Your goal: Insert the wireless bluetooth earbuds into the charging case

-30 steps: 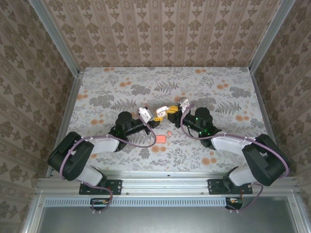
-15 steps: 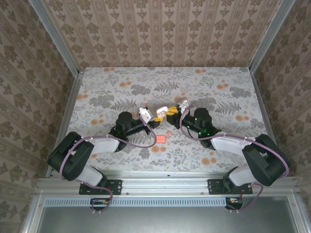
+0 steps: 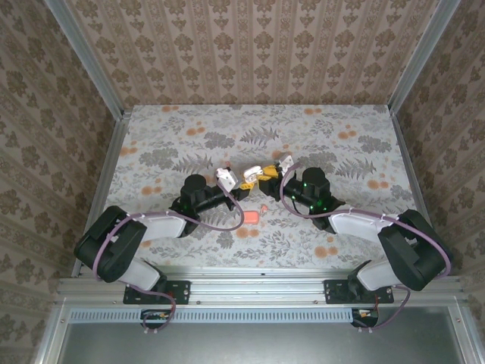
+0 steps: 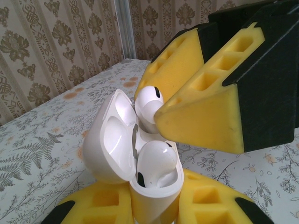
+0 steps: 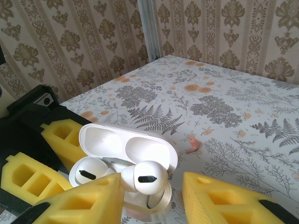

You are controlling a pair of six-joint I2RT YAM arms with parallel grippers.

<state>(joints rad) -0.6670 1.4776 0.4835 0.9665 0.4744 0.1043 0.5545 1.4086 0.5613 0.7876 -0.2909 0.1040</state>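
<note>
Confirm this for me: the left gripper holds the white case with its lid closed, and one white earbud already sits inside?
The lid is not closed; it stands open, as the left wrist view shows. The left gripper holds the white case, and one white earbud already sits inside.

case [image 4: 110,140] base cropped, pink earbud [image 3: 262,207] tiny speck

Bright, even light; soft shadows; wrist cams' fg sl. blurred
</note>
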